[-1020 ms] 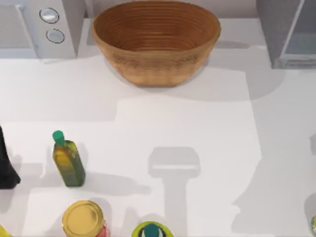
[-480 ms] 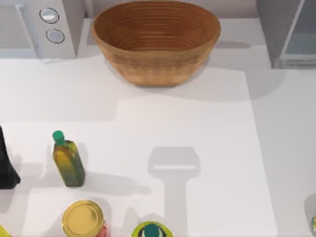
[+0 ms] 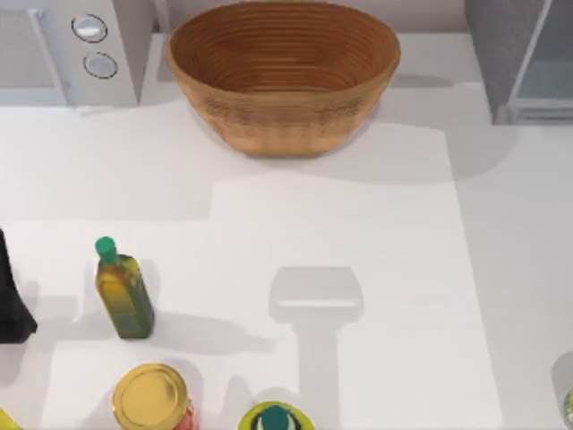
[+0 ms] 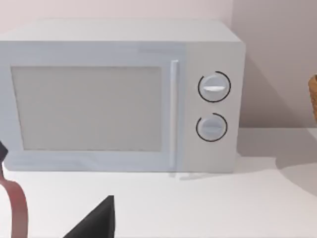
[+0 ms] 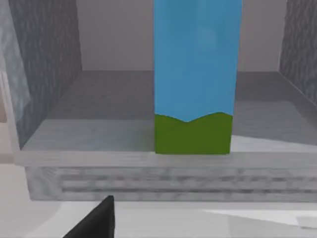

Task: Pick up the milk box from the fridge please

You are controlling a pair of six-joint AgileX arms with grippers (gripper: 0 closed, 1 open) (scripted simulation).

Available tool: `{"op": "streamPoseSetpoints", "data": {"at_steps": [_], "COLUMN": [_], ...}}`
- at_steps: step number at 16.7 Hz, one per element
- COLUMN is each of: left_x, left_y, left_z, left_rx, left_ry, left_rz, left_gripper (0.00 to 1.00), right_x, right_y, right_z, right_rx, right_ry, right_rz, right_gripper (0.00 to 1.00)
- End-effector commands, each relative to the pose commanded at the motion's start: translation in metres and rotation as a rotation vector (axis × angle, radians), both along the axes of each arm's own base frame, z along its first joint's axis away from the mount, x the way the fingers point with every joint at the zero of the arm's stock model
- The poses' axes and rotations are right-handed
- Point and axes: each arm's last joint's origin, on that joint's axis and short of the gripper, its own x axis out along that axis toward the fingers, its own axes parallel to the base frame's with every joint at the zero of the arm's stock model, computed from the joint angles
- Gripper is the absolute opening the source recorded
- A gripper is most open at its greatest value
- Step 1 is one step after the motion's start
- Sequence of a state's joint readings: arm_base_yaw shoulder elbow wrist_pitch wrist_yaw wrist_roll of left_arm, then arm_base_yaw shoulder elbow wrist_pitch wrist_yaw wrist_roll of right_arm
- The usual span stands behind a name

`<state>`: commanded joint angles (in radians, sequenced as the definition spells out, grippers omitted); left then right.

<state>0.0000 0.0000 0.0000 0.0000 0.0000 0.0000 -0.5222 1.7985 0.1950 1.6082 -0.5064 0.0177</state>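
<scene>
While both grippers' finger state can't be told, rectangular blue-green milk box (image 5: pixel 196 74) upright on grey fridge (image 5: pixel 99 99) floor, front edge.

milk box (image 5: pixel 197 74): top cut off | fridge (image 3: pixel 519 58): partly out of frame

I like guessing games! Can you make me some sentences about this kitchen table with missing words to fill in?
1. The milk box stands upright inside the ____.
2. The bottom part of the milk box is coloured ____.
3. The microwave has ____ round knobs.
4. The oil bottle has a ____ cap.

Missing words: fridge; green; two; green
</scene>
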Motion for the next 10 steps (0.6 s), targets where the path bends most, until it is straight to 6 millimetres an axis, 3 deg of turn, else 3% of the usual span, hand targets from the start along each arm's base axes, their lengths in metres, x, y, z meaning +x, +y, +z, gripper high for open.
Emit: {"op": "streamPoseSetpoints", "data": {"at_steps": [4,10], "left_x": [0.000,0.000], "left_y": [0.000,0.000], "left_z": [0.000,0.000], "left_rx": [0.000,0.000], "left_ry": [0.000,0.000], "left_rz": [0.000,0.000], "left_gripper": [1.00,1.00], "right_x": [0.040,0.145], "right_y": [-0.006,-0.007], "right_z": [-0.002,0.005], "right_rx": [0.003,-0.007], "right_ry": [0.008,-0.015], "right_rz": [0.000,-0.010], "right_gripper": [1.00,1.00]}}
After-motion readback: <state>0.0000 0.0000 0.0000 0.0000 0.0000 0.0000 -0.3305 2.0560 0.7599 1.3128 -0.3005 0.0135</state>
